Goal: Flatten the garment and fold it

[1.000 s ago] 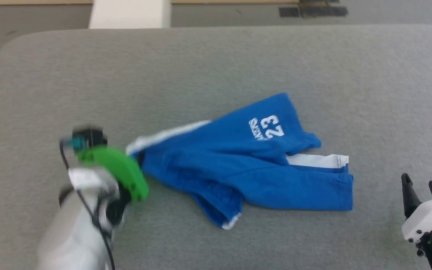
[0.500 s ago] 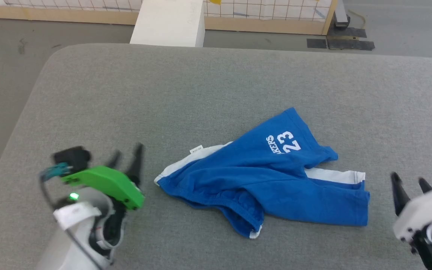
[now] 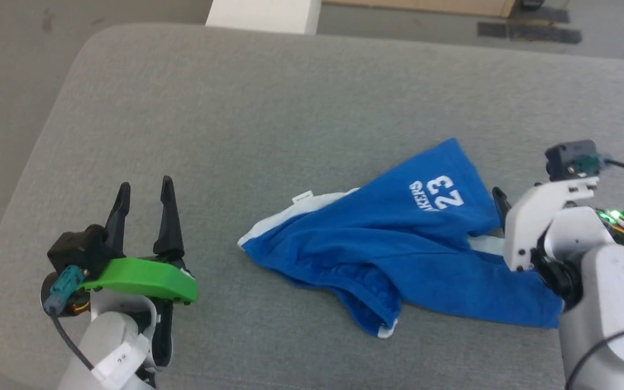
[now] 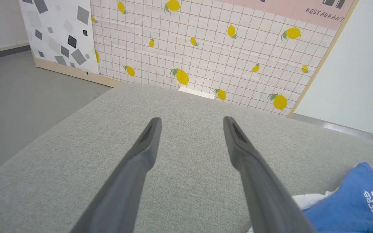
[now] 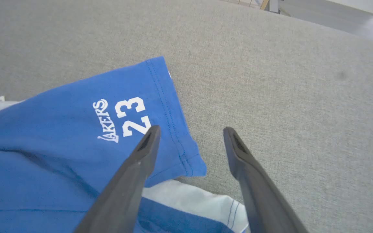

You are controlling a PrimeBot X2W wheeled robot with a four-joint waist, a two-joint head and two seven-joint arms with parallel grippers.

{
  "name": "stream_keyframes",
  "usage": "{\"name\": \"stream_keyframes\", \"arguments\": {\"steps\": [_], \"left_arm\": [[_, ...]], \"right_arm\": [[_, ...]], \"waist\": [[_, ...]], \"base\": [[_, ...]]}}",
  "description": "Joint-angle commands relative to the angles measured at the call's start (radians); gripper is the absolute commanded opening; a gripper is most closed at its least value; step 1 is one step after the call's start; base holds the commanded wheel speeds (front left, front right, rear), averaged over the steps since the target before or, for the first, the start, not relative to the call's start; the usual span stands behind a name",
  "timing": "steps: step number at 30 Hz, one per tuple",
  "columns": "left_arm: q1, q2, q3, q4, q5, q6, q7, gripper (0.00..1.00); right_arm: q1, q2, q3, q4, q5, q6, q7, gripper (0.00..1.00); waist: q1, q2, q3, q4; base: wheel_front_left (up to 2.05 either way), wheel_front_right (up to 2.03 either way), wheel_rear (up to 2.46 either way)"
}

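- Grey padded surface (image 3: pixel 268 97): rounded corner at 10 o'clock, bare room from 10 to 2 o'clock of the garment (image 3: pixel 398 254).
- Left gripper (image 3: pixel 145 184): fingers spread, empty, at its 9 o'clock, apart.
- Right gripper (image 5: pixel 192 129): fingers parted, empty, at its 3 o'clock hem.
- The garment lies rumpled at 4 o'clock of the surface: blue, white stripe, "LAKERS 23" facing up.

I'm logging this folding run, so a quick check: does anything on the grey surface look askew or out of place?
Yes: the blue shorts lie rumpled rather than flat. The leg with the LAKERS 23 print is splayed away from the other leg, and the waistband is bunched, with a white tag sticking out. No damage shows.
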Motion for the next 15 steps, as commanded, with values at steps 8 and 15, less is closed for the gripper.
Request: {"name": "stream_keyframes", "arguments": {"steps": [8,15], "left_arm": [[0.037,-0.093,0.096,-0.059,0.121,-0.082,-0.005,1.00],[0.045,-0.144,0.148,-0.038,0.164,-0.134,-0.005,1.00]], "right_arm": [[-0.053,0.000,-0.017,0.103,-0.089,-0.002,0.093,1.00],[-0.013,0.000,-0.010,0.136,-0.067,-0.002,0.172,1.00]], "waist": [[0.0000,0.0000,0.070,0.060],[0.0000,0.0000,0.072,0.056]], "base": [[0.00,0.00,0.00],[0.00,0.00,0.00]]}}
